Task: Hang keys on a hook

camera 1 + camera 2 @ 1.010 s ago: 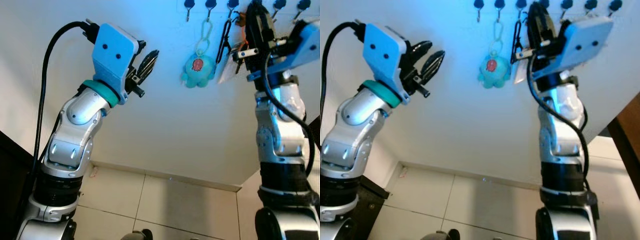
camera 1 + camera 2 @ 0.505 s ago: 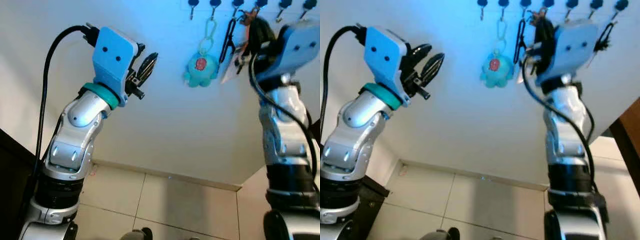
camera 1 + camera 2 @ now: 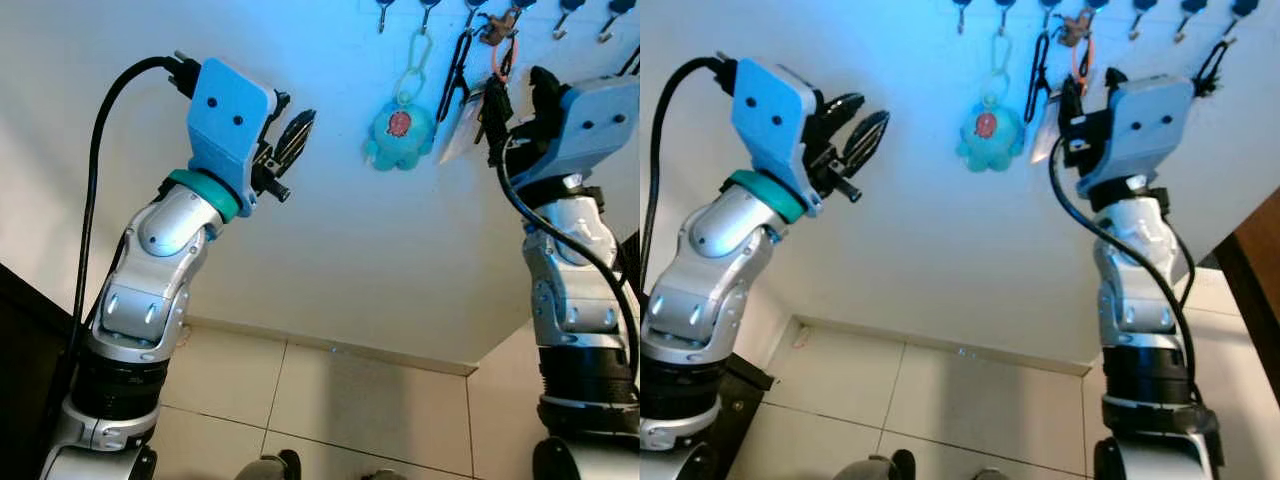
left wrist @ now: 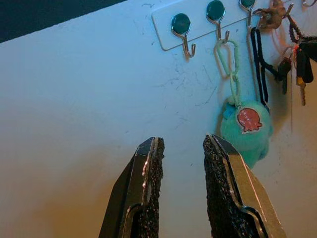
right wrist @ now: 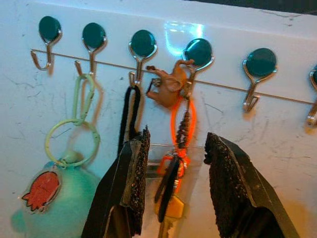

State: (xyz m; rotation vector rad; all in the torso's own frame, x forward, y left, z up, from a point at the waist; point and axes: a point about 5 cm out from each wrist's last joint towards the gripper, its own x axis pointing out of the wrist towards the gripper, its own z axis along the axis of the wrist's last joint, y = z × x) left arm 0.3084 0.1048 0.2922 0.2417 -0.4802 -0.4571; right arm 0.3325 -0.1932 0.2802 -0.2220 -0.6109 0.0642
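keys (image 5: 171,186) hang hooked between spread, empty right gripper (image 5: 173,191) fingers, teal plush (image 5: 54,198) beside.

The hooks (image 5: 140,52) are bright, glossy bent metal wire under shiny dark green round caps, fixed to a smooth white strip. The wall (image 3: 400,250) looks matt, with fine scratches. The octopus toy (image 3: 399,133) is soft, matt turquoise with a glossy red tag, on a pale green plastic-looking clip. The keys (image 5: 171,203) are brass-coloured metal on an orange cord. The black fingers (image 5: 225,193) have rough, grainy pads. The arm shells are brushed silver metal and smooth blue plastic. The floor tiles (image 3: 990,405) are glossy.
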